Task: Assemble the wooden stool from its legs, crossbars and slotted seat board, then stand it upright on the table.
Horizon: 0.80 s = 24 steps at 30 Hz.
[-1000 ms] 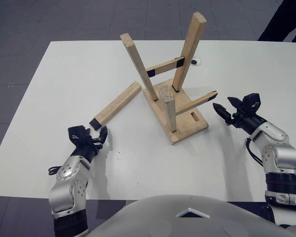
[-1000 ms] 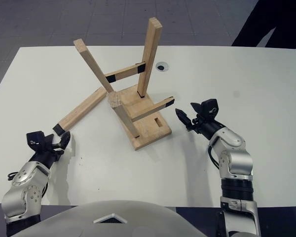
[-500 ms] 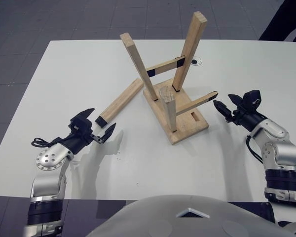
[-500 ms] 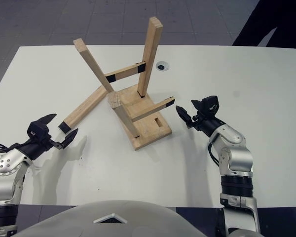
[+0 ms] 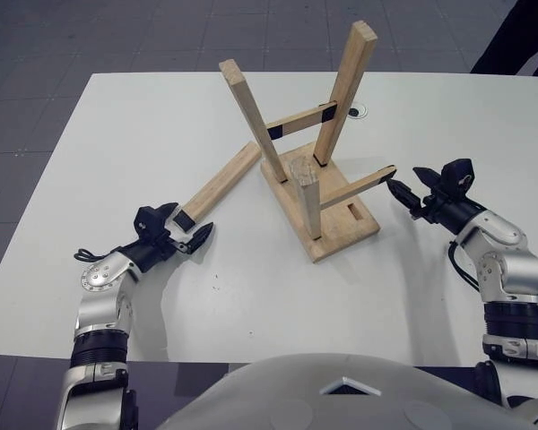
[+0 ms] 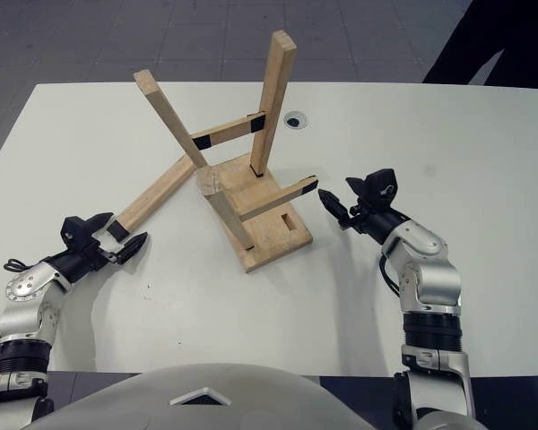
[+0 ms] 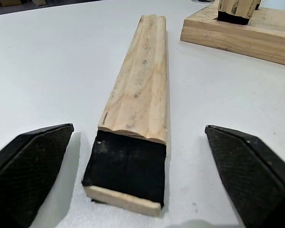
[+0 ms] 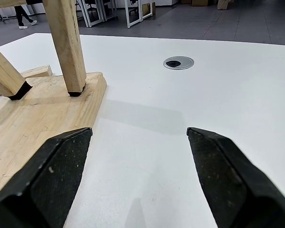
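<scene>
L gripper (image 5: 186, 221) spread astride loose leg (image 5: 220, 184) end; R gripper (image 5: 403, 177) spread nr seat (image 5: 341, 235)

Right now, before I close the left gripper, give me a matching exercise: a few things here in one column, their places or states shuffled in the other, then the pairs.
Things:
1 loose leg
2 seat board
3 right gripper
4 grommet

Places or states:
A set in the table, far side
B flat on the table, three legs standing in it
C lying flat, black end inside the open left gripper
D open, beside a crossbar free end

Pairs: 1-C, 2-B, 3-D, 4-A.
</scene>
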Each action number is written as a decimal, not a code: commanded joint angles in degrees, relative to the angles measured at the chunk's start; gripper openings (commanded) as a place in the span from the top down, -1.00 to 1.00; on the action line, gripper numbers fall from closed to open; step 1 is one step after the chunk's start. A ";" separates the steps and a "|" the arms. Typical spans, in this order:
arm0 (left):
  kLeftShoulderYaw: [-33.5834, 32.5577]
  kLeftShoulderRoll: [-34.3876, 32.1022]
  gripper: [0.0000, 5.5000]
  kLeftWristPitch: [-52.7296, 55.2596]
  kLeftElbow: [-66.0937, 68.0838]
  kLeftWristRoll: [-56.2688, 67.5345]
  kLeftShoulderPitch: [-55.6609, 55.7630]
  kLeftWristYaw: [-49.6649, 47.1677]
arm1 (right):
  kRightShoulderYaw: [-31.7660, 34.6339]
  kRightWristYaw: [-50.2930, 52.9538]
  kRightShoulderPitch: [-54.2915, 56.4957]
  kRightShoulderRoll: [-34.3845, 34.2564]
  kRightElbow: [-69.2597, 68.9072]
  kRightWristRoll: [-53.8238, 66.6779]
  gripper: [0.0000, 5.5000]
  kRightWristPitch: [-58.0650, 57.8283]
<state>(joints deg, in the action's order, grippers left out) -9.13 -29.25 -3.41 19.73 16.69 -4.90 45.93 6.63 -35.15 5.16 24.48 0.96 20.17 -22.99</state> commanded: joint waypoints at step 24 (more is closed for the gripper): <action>-0.61 2.77 0.25 2.18 -10.26 -1.98 -4.80 -12.76 | 0.80 1.66 0.73 0.37 1.25 -1.09 -0.35 1.03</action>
<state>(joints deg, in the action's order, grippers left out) -7.04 -27.13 -2.03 11.02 13.71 -9.33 35.77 6.69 -33.98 4.82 24.47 0.95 19.81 -22.65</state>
